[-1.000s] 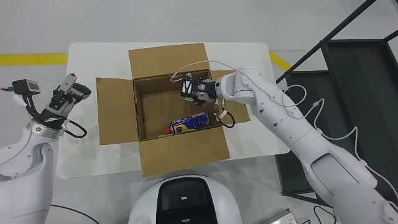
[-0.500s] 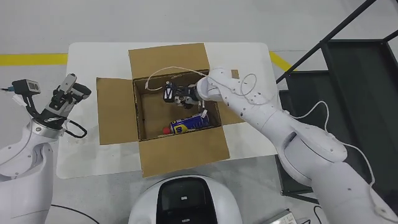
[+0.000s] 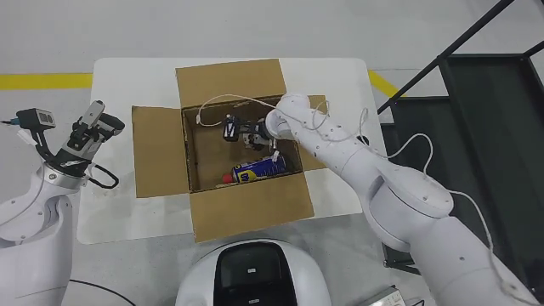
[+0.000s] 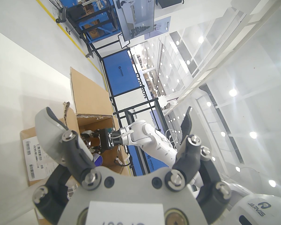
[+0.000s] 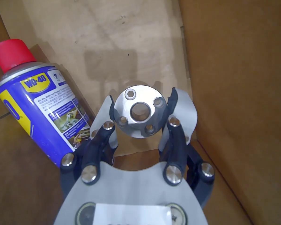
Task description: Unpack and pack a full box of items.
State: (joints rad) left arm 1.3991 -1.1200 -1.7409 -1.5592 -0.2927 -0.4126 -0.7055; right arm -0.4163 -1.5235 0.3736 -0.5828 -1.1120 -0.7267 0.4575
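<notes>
Left of the box (image 3: 251,208), my left gripper (image 3: 104,120) hangs spread and empty; inside it my right gripper (image 5: 142,95) is clamped on what looks like a metal disc (image 5: 140,111), the spray can (image 3: 259,169) lying just beside along the near wall.

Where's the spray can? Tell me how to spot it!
Find the open cardboard box on the white table. On its floor, by the wall nearest the robot, lies the spray can. It is blue and yellow with a red cap, unlike the plain silver disc in the right gripper.
</notes>
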